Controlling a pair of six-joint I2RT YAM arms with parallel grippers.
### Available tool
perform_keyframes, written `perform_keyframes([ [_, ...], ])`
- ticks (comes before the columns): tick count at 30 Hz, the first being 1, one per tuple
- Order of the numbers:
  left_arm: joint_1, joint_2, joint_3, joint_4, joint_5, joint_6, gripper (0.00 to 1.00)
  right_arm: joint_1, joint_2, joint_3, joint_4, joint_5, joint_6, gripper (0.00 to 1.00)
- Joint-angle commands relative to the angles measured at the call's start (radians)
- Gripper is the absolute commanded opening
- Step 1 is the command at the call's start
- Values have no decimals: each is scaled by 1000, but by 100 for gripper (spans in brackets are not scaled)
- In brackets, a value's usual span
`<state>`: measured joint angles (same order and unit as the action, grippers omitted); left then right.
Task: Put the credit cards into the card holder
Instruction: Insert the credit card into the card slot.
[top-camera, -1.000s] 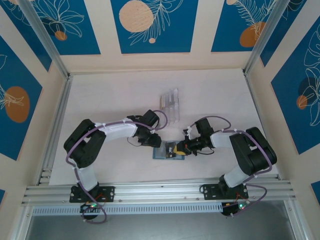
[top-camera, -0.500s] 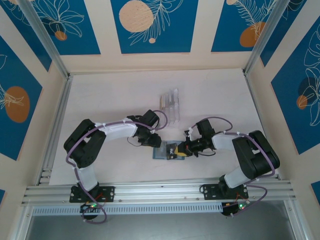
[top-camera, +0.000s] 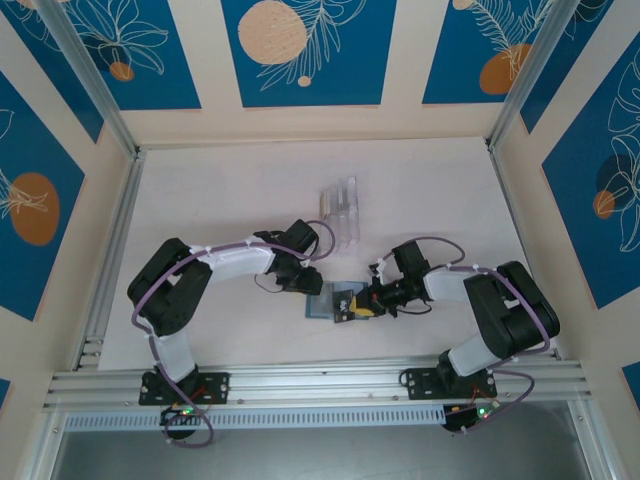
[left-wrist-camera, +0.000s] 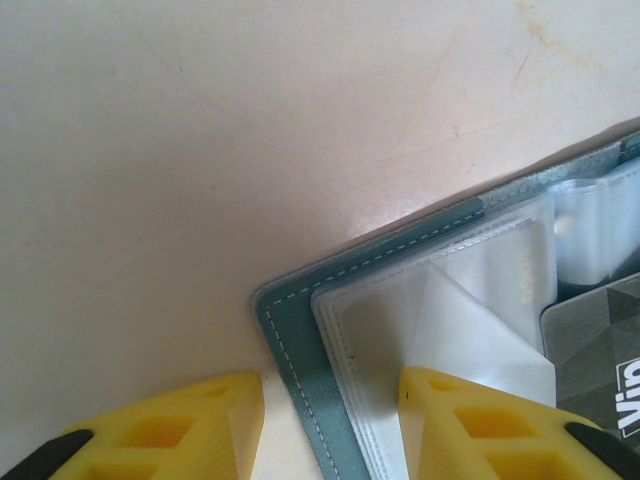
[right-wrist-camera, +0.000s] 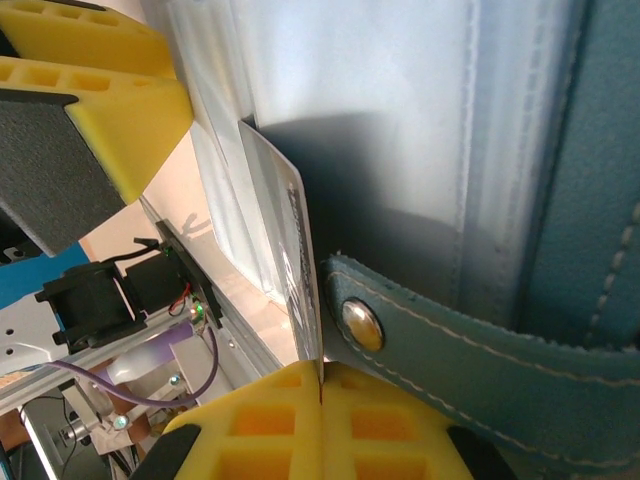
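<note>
**benchnoob:** Why is the left claw (left-wrist-camera: 330, 395) just parked at the corner of the card holder (left-wrist-camera: 295, 345)? It isn't gripping anything.

**yam_fan:** Looks like a hold-down to me. Its fingers are spread apart, with one on the bare desk (left-wrist-camera: 200, 150) and the other on the clear pockets (left-wrist-camera: 450, 320). The holder lies open and flat on the desk between the two arms, so I'd guess that finger keeps it from sliding.

**benchnoob:** And the right claw (right-wrist-camera: 320, 400)?

**yam_fan:** It's pinched tight on a credit card (right-wrist-camera: 285, 215). The card is held by its near edge, and the far edge is angled down at the pocket mouth, right beside the snap strap (right-wrist-camera: 480, 350). I reckon it's gripped at the tail so the free end can slip in. I can't tell whether it's in the slot yet.
</note>
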<state>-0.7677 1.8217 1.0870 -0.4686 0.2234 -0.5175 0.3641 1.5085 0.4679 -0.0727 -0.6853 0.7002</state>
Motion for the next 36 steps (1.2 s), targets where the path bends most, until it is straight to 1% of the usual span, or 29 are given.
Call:
perform_keyframes([
  [1,-9,100,-61,-8,-8,-9,40,16,-17,-27,-64,-3,16,0],
  [11,-10,103,-67,-3,-6,-11,40,21,26,12,-73,-28,-11,0],
  [17,-10,97,-78,3,-6,-15,40,16,62,56,-64,-13,-18,0],
  [27,-9,86,-97,8,-7,-18,40,-2,89,98,-41,52,-25,0],
  [36,-9,80,-105,8,-7,-19,40,35,93,62,68,127,39,0],
])
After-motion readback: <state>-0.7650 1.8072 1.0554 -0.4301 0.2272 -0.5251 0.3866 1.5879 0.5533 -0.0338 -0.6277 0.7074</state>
